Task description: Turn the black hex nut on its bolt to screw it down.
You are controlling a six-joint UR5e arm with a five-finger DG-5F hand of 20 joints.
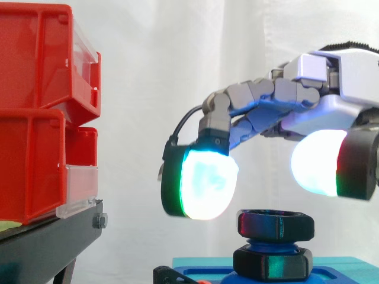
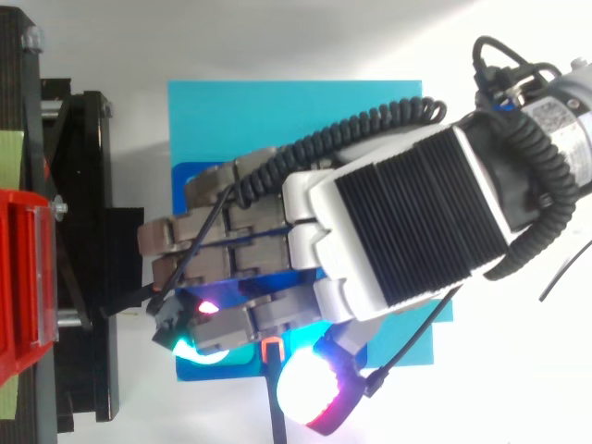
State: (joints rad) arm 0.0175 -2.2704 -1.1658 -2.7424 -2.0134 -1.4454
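The white table [image 2: 277, 37] is carrying a flat blue board [image 2: 277, 111], which is lying right on it. A black stand [image 2: 88, 231] is sitting just beside the board, and red bins [image 1: 29, 160] are resting on the stand. A blue bolt [image 1: 269, 244] is standing up on the board, wearing a black hex nut [image 1: 275, 225] at its top.

No text, number or sign is legible. The small white label [image 2: 556, 115] on the wrist behind the robot hand [image 2: 398, 222] has print too fine to read.
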